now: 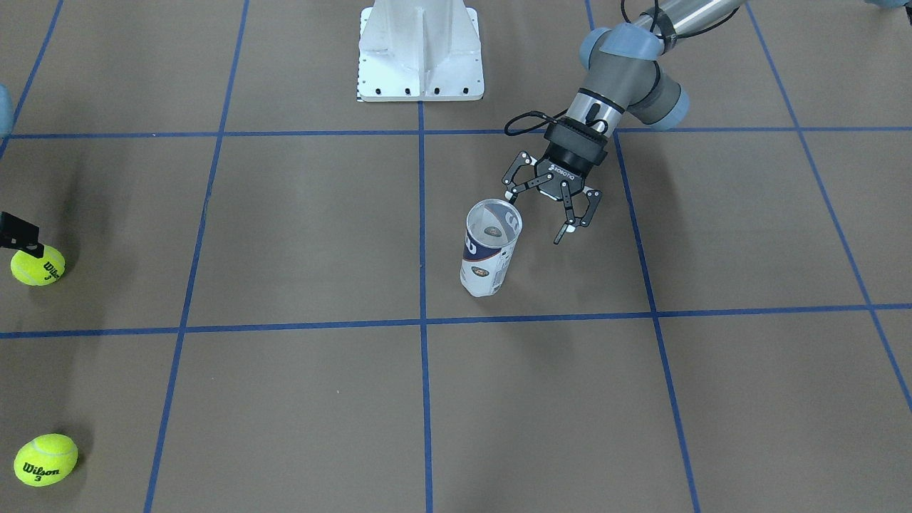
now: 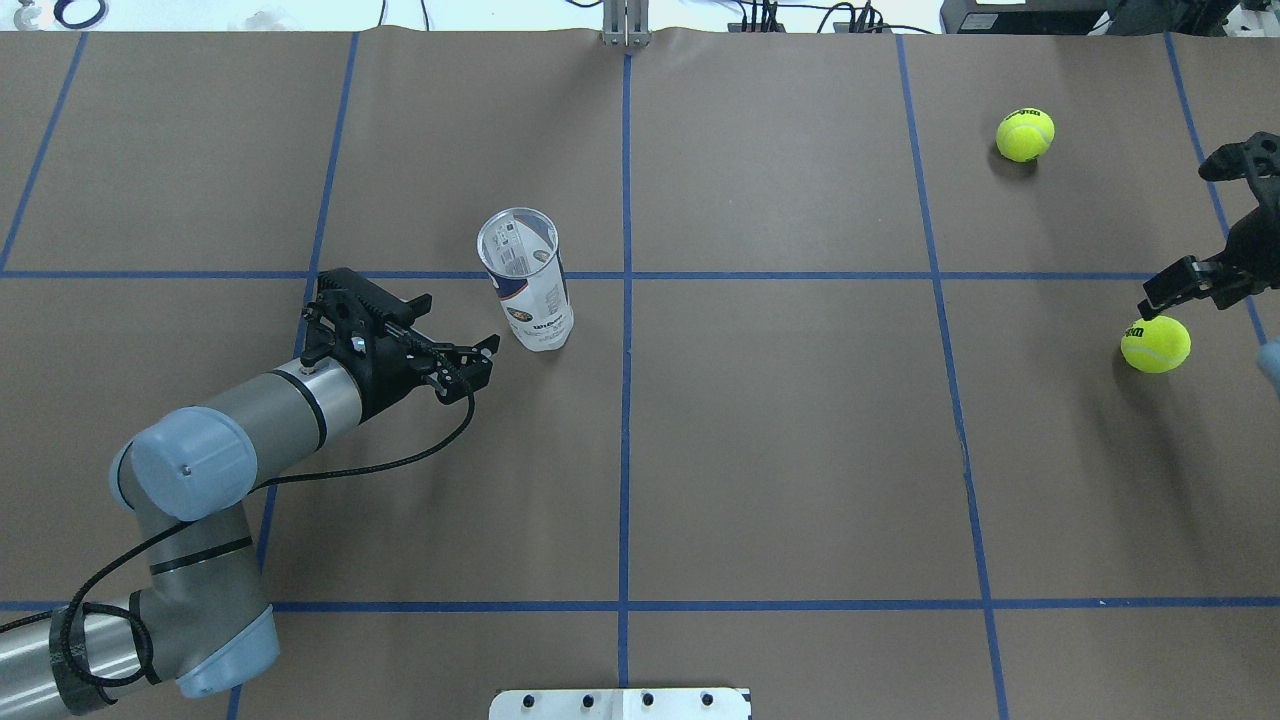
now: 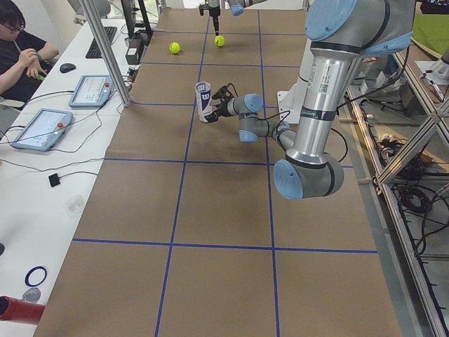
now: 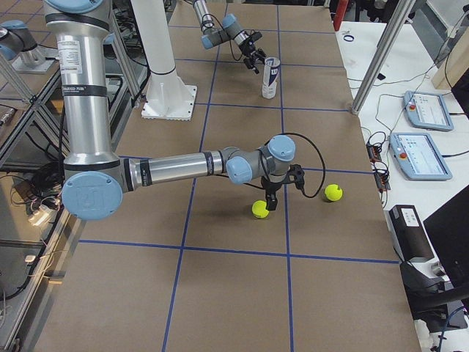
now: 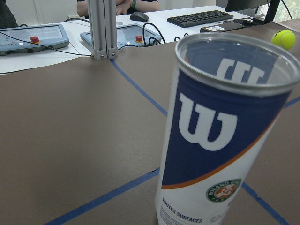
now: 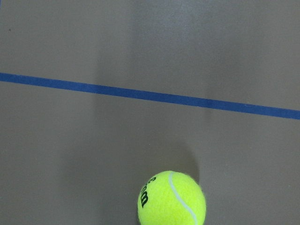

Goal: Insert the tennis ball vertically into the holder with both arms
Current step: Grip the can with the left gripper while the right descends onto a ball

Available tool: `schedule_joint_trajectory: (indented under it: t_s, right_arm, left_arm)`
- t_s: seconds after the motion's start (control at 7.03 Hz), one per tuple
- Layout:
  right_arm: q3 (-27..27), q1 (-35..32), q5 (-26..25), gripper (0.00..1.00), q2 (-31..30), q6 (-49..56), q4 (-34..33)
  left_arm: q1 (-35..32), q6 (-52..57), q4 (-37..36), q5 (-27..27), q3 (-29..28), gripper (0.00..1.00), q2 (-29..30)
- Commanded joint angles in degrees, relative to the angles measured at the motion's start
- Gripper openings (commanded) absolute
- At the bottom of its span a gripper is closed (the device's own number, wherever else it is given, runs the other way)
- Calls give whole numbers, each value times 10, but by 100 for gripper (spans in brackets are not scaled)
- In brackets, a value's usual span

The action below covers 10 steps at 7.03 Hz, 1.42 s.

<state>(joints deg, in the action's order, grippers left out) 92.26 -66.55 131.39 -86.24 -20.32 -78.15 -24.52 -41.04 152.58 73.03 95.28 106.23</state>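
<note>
- Tube [image 5: 220, 136]: clear, navy-and-white label, white "W", orange stripe, small green-and-orange round badge.
- Ball [image 2: 1155, 344] and second ball [image 2: 1025, 135]: yellow-green, black lettering, white seam.
- Table [image 2: 800, 450]: brown, blue tape grid.
- Left arm [image 2: 240, 425]: grey, silver, light-blue caps.
- Left gripper [image 1: 538, 217]: black.
- Pedestal [image 1: 420, 50]: white.

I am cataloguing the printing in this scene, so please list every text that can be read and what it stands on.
"W": holder, on its label.
"TOUTES SURFACES": foot of the same label.
"Wilson 3": lower tennis ball, front-facing view.
"Wilson 3": upper tennis ball, same view.
"ROBOTIQ": left gripper, on its body, small.
Round emblem on the label: too blurred to read.
</note>
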Motion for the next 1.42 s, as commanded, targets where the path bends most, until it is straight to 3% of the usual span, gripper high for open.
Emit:
schedule_joint_trajectory:
  t_s: [0.0, 0.28, 1.14, 1.28]
  right_arm:
    - [-24, 15, -11, 100, 5, 8, 4]
    - [-56, 22, -12, 100, 23, 17, 4]
    - [-70, 40, -13, 99, 22, 21, 1]
    - [-70, 39, -11, 93, 22, 21, 0]
  left_arm:
    - [0, 0, 0, 0, -8, 99, 1]
    - [0, 0, -1, 1, -9, 99, 4]
    - [0, 1, 0, 0, -11, 99, 2]
    - [0, 1, 1, -1, -15, 99, 1]
